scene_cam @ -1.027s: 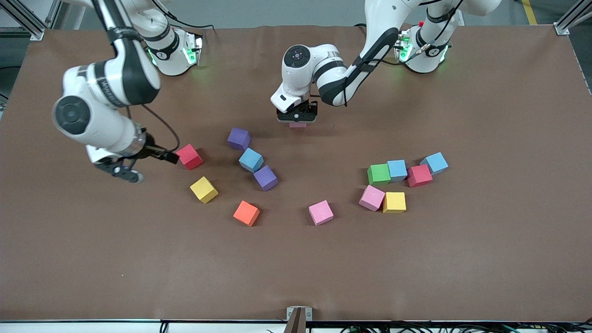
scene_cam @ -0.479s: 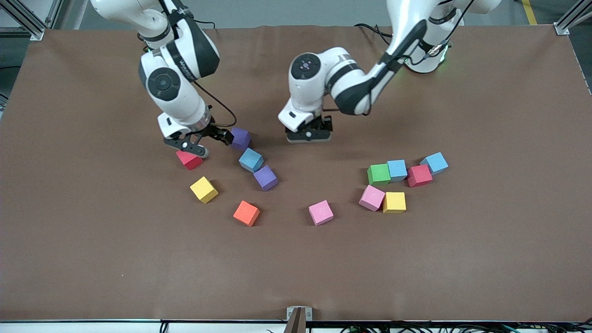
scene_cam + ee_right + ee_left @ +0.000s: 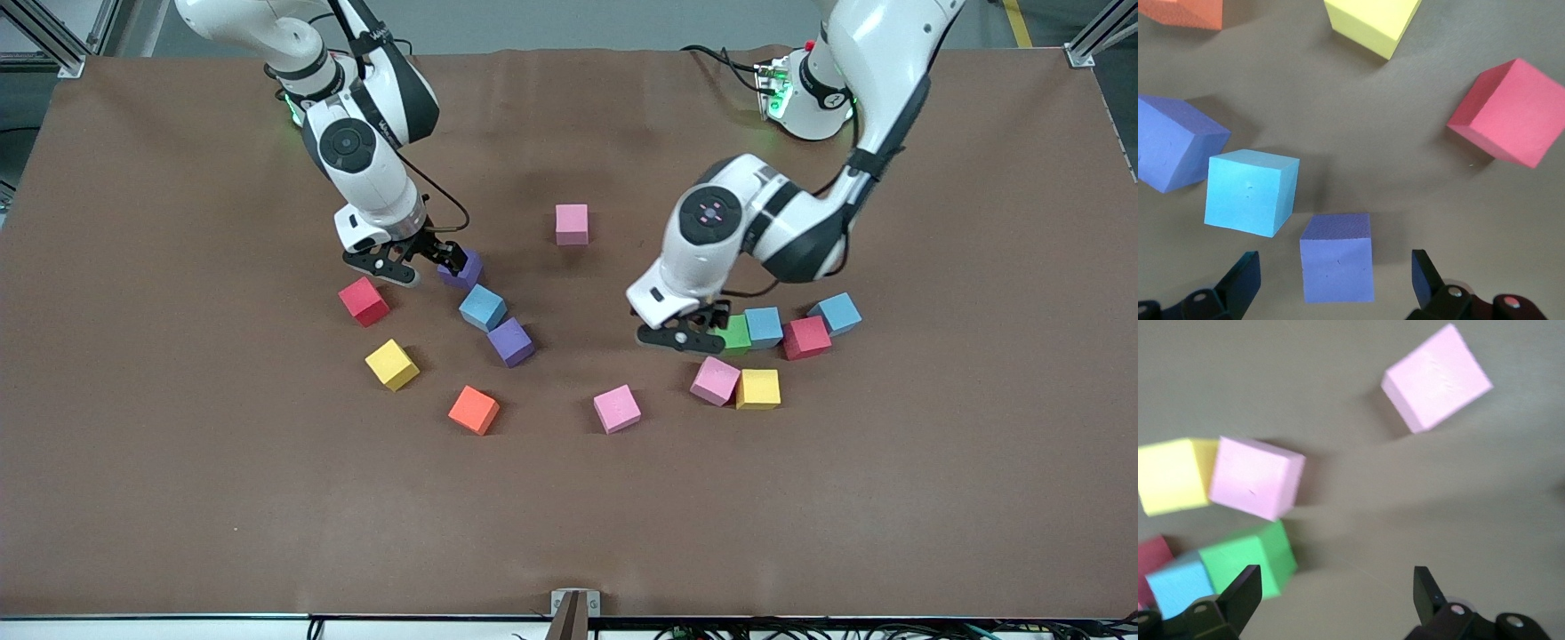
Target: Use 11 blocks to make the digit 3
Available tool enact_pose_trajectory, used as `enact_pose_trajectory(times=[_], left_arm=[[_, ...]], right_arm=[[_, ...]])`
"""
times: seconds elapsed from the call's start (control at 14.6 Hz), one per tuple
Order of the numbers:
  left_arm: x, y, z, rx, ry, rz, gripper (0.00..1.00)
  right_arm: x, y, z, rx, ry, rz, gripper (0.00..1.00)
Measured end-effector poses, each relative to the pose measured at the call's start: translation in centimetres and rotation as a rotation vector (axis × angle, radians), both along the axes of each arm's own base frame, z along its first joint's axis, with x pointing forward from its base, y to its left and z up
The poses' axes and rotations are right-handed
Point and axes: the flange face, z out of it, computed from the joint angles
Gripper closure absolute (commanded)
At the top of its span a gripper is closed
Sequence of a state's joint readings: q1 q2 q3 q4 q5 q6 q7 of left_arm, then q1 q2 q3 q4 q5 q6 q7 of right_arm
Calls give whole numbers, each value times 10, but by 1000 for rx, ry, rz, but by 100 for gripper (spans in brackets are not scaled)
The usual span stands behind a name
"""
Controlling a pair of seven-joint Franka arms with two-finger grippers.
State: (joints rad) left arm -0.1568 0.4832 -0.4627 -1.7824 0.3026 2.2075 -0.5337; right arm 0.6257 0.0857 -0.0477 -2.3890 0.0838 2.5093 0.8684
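Observation:
A lone pink cube [image 3: 572,224] sits mid-table; no digit shape stands. My right gripper [image 3: 422,265] is open well above a purple cube [image 3: 466,270], which shows between its fingers in the right wrist view [image 3: 1337,267]. Beside it lie a light blue cube [image 3: 483,308], a second purple cube [image 3: 510,342], a red cube [image 3: 363,300] and a yellow cube [image 3: 391,364]. My left gripper [image 3: 685,336] is open and empty, high above the table near the green cube [image 3: 738,334]. In the left wrist view that gripper [image 3: 1333,597] has the green cube [image 3: 1248,560] beyond one fingertip.
Toward the left arm's end a cluster holds two light blue cubes [image 3: 763,326] [image 3: 836,313], a red cube [image 3: 805,338], a pink cube [image 3: 715,380] and a yellow cube [image 3: 757,388]. Another pink cube [image 3: 616,409] and the orange cube [image 3: 473,410] lie nearer the camera.
My left gripper let go of the pink cube mid-table and swung toward the green cube. My right gripper moved from the red cube to over the purple cube.

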Motion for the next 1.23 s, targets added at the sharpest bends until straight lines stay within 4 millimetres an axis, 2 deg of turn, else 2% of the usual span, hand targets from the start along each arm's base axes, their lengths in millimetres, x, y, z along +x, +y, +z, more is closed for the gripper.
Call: enact_pose_trajectory(times=[0.21, 0.48, 0.75, 0.89, 1.03, 1.16, 1.23], left_arm=[[22, 24, -16, -12, -41, -22, 0], [38, 45, -49, -3, -79, -49, 0], [48, 60, -60, 10, -106, -90, 0], [52, 65, -62, -1, -118, -90, 0], [54, 68, -66, -11, -121, -86, 1], [55, 66, -72, -31, -129, -87, 1], [55, 65, -75, -40, -132, -88, 1]], right_arm=[[-8, 11, -23, 1, -13, 5, 0], [-18, 24, -59, -16, -2, 10, 0], [-22, 25, -73, -31, 14, 13, 3], [-22, 25, -73, -32, 16, 11, 9], [-22, 24, -75, -34, 17, -3, 20], [-21, 24, -76, -32, 14, -21, 36], [-21, 24, -76, -31, 14, -31, 48]])
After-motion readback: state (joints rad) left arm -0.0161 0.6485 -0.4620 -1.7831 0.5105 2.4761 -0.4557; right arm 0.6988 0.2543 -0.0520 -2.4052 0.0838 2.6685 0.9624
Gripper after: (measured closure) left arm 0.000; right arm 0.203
